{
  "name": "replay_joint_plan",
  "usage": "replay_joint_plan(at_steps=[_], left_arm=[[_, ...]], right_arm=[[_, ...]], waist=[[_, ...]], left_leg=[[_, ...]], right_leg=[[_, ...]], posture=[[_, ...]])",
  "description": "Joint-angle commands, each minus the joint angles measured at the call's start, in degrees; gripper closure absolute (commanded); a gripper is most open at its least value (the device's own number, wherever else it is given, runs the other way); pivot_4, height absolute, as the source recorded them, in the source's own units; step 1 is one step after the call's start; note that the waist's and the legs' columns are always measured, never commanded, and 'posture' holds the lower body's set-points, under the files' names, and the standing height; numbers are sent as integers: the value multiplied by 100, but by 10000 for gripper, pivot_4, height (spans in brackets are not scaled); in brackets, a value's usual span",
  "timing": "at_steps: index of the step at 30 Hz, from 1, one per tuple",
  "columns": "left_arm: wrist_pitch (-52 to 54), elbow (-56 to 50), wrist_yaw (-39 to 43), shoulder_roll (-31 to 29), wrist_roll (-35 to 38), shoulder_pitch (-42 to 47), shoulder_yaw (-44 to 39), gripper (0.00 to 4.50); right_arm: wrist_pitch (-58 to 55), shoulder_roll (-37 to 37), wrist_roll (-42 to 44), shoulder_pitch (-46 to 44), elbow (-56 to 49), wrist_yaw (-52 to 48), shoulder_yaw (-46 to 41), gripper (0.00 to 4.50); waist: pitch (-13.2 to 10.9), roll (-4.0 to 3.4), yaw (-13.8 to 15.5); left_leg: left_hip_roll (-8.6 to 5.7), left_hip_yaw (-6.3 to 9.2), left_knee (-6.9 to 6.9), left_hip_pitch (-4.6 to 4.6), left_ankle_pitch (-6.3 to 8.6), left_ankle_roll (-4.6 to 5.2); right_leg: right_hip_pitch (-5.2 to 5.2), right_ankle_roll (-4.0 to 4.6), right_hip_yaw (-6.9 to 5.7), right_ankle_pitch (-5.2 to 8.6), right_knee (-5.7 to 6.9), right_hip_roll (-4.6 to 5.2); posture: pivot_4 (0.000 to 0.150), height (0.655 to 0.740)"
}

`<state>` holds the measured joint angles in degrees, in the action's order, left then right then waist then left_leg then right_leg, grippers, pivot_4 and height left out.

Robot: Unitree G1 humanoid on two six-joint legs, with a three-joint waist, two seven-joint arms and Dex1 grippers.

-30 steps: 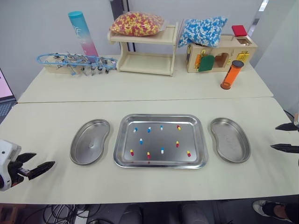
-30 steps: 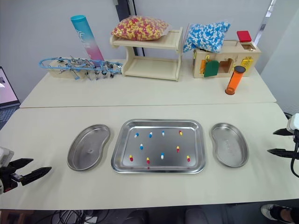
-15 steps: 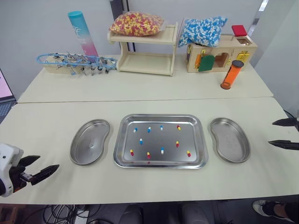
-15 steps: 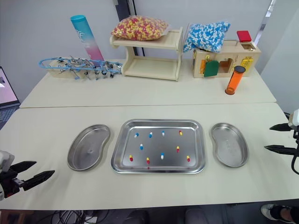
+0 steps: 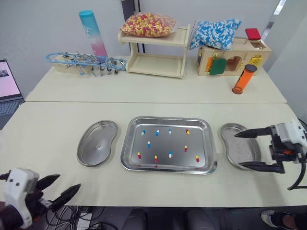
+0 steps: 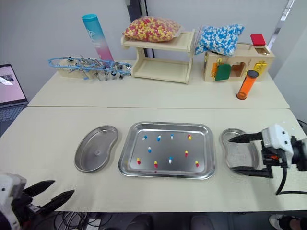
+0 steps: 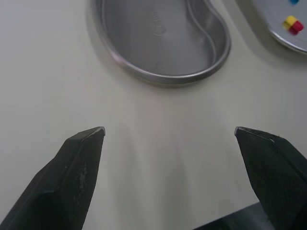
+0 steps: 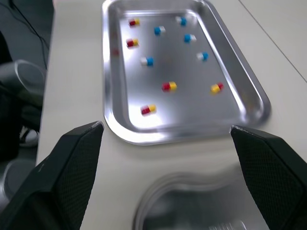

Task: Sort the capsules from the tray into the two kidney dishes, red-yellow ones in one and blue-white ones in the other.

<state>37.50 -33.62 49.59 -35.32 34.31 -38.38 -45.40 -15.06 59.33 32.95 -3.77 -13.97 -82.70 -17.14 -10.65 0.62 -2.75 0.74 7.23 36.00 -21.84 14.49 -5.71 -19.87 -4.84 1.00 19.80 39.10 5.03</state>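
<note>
Steel tray (image 5: 168, 143) is holding every capsule (image 5: 170, 154); left gripper (image 5: 68, 182) and right gripper (image 5: 238, 150) are hovering outside it, fingers spread empty, so a first inward reach seems due.

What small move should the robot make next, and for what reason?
Probably shift the right gripper from over the right dish toward the tray, then lower it over the nearest red-yellow capsule. The right dish and the left dish are empty, and this gripper is open and closest to the tray; the left gripper is much farther off.
</note>
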Motion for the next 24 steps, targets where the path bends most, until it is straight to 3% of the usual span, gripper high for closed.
replay_joint_plan(at_steps=[1, 6, 13, 17, 24], left_arm=[[122, -880, -450, 290, 257, -129, 207, 0], [102, -1810, -1444, 939, 22, 2, 1246, 0], [139, -2220, -2867, 1572, -708, 803, 2949, 0], [207, -2131, -3433, 1739, -1016, 1215, 3682, 8057], [556, -1768, -4244, 1911, -1627, 1974, 4601, 8057]], right_arm=[[-262, -54, 341, 82, -615, 212, -111, 410], [-221, -194, 467, 243, -1160, 206, 113, 410], [-383, -244, 518, -132, -1059, 329, 431, 410], [-424, -153, 490, -211, -945, 209, 496, 0], [-567, 39, 531, -363, -841, -12, 549, 0]], waist=[[1, 5, 50], [3, 20, 127], [5, 24, 114], [8, 6, 96], [5, 17, 110]], left_leg=[[0, 1, 2, 1, 0, 0], [-2, 6, 4, 3, 5, 8], [-3, 12, 9, 8, 5, 8], [-5, -2, 6, 6, 9, 15], [-5, 0, 8, 4, 17, 29]], right_leg=[[8, -1, -1, -2, -7, 0], [21, -2, -8, -3, -22, 0], [30, -3, -10, -5, -21, -4], [27, -7, 3, -7, -36, -2], [29, -9, -3, -8, -40, -2]], posture=[[1500, 7400], [1500, 7400], [1500, 7400], [1500, 7400], [1500, 7400]])
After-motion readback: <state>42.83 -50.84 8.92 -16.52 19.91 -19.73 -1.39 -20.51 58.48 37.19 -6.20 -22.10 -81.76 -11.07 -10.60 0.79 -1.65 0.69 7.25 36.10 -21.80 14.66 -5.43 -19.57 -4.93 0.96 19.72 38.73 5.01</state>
